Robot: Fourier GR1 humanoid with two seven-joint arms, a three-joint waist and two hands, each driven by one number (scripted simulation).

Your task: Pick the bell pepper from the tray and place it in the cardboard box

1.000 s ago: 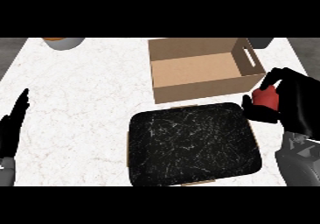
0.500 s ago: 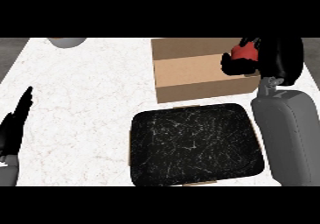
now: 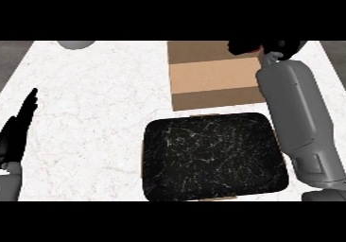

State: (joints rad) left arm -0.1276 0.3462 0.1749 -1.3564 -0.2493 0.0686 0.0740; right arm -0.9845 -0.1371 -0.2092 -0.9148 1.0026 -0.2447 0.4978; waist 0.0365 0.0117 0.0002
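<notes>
Right robot hand point(image 3: 263, 46) curls around bell pepper point(image 3: 256, 48) over box point(image 3: 214, 75); should lower inside before releasing.

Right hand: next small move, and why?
Probably lower it a little into the cardboard box, then open the fingers. The right hand sits over the box's far right corner, curled round something with a bit of red showing, likely the bell pepper. The tray is empty.

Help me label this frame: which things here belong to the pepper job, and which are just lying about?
Job:
- tray, dark, nothing on it
- box, open
- right hand, over the box's far edge; a bit of red pepper shows under it

Lying about:
- grey object at far edge
- left hand, resting at left edge
</notes>
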